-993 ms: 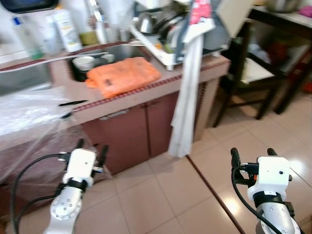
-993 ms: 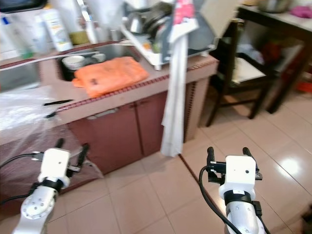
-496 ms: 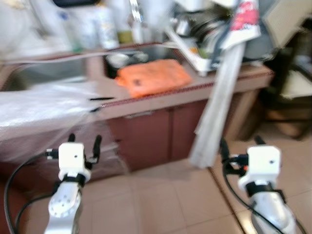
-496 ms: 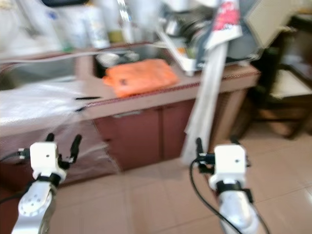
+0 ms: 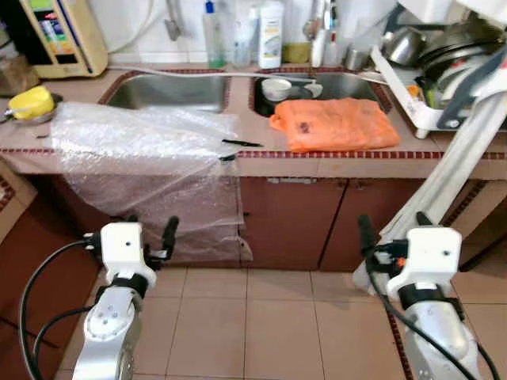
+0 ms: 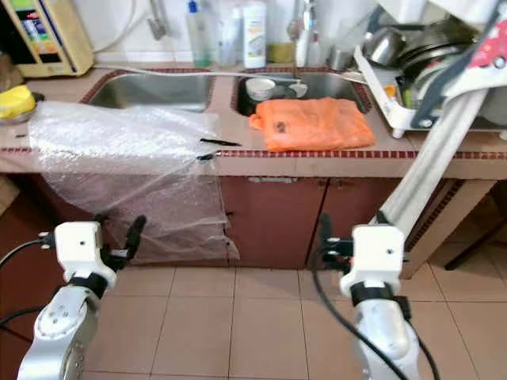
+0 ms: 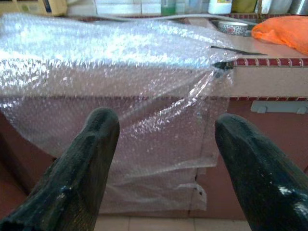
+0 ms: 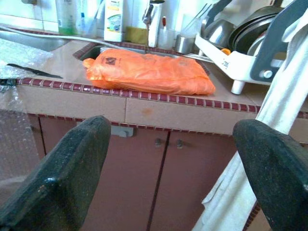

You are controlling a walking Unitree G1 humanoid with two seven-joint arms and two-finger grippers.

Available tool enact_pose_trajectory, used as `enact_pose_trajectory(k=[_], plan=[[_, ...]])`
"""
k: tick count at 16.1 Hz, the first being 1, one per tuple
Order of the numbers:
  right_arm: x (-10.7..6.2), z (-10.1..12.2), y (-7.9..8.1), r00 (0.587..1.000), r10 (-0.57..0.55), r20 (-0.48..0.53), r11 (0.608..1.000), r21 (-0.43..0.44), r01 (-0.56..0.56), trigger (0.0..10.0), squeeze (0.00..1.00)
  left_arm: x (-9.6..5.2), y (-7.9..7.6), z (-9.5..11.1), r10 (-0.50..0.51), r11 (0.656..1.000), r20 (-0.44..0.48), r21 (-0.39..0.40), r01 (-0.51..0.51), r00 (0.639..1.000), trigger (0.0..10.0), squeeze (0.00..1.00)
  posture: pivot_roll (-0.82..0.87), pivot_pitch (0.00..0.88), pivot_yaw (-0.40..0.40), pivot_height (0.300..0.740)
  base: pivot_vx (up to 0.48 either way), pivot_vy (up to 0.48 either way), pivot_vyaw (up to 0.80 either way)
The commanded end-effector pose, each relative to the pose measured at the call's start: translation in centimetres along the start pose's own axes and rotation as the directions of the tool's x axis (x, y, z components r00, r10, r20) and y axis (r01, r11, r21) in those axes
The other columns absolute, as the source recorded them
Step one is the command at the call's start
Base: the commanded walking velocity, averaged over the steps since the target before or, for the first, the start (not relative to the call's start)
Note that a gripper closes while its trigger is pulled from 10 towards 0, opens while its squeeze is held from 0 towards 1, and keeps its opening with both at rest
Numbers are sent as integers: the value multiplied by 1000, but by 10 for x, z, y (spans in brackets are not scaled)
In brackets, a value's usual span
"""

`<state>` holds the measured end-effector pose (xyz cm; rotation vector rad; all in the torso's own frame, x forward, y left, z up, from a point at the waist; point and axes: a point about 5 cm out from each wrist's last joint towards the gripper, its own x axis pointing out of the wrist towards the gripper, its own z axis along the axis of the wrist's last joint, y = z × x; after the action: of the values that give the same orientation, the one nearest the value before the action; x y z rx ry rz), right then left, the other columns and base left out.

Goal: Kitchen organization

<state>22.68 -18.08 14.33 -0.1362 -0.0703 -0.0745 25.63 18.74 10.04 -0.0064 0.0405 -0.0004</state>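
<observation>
Your left gripper [image 5: 150,235] hovers empty, fingers spread, low before the clear bubble-wrap sheet [image 5: 150,150] draped over the tiled counter's [image 5: 333,165] edge, probably awaiting tidying. Further right, the crumpled orange plastic bag [image 5: 337,124] lies flat beside the steel sink [image 5: 170,91]. Your right gripper [image 5: 392,229] is also spread wide, holding nothing, facing the cupboards.

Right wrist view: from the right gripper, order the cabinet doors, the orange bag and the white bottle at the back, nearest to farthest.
From the right gripper, which is open and empty:
1. Cabinet doors, directly ahead, below the counter edge.
2. Orange bag, on the counter above them, in front of the sink.
3. White bottle, behind the sink against the wall.
</observation>
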Motion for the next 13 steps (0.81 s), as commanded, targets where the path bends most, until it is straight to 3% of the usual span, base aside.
enact_pose_trajectory(k=[1,5,13], plan=[[2,-1,1,1000,-3,-6,1000,15,3,10000,0,2,1,5,-4,1000,4,0,4,1000,10000,0,7,62,9,740,0,0,0],[5,0,4,1000,-17,0,1000,25,17,10000,0,4,-3,4,-31,1000,-18,-7,31,999,10000,0,7,58,12,740,0,0,0],[4,-2,7,999,-36,-5,999,30,36,10000,0,3,0,2,-54,999,-56,1,54,997,10000,0,12,70,33,740,0,327,0]])
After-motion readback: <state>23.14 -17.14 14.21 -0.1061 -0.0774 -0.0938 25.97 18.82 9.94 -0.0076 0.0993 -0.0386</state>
